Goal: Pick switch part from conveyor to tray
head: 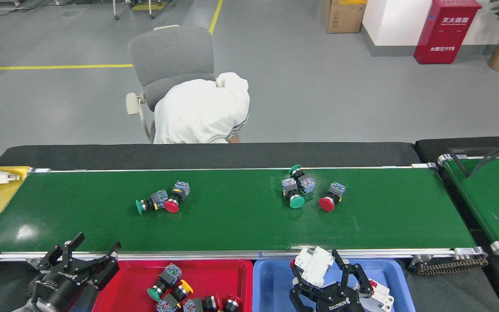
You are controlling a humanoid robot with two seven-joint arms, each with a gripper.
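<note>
Grey factory floor behind; nearest, red tray (236, 271) with push-button switches and blue tray (271, 281). Right end effector (325, 281) over blue tray, closed around white switch part (314, 264). Left end effector (78, 264) beside red tray, fingers spread, empty. Farther: green conveyor (232, 216) carrying more push-button switches (163, 202). Beyond, person in white (202, 110) bent forward on grey chair (169, 56).

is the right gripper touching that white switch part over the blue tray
Touching. The head view shows the right gripper with its black fingers closed around the white switch part, held above the blue tray.
</note>
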